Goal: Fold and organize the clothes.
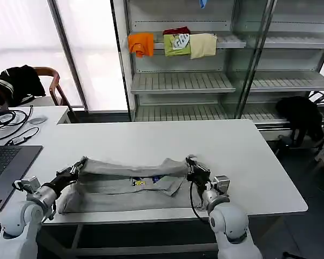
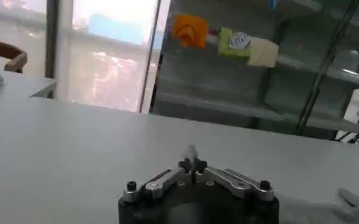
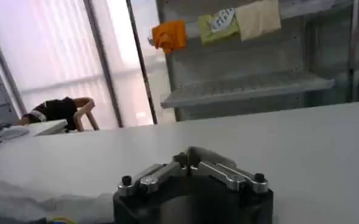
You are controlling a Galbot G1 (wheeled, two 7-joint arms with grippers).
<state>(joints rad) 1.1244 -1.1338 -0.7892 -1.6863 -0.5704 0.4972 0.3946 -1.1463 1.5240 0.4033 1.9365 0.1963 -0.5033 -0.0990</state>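
One grey shirt point(image 1: 124, 186) lay partly folded near the front edge of the white table point(image 1: 248, 162). Two grippers pinched its raised fold: the left gripper point(image 1: 75, 170) clenched one end, the right gripper point(image 1: 193, 168) apparently the other. Four folded garments point(image 1: 173, 43) sat on the shelf point(image 1: 183, 81) behind.

Laptop point(image 1: 5, 167) on table point(image 1: 248, 162); shelved orange garment point(image 1: 141, 44).

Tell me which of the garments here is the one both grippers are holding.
The light grey shirt on the white table: left gripper and right gripper pinch its folded edge. The orange garment, red garment, green garment and cream garment sit on the shelf.
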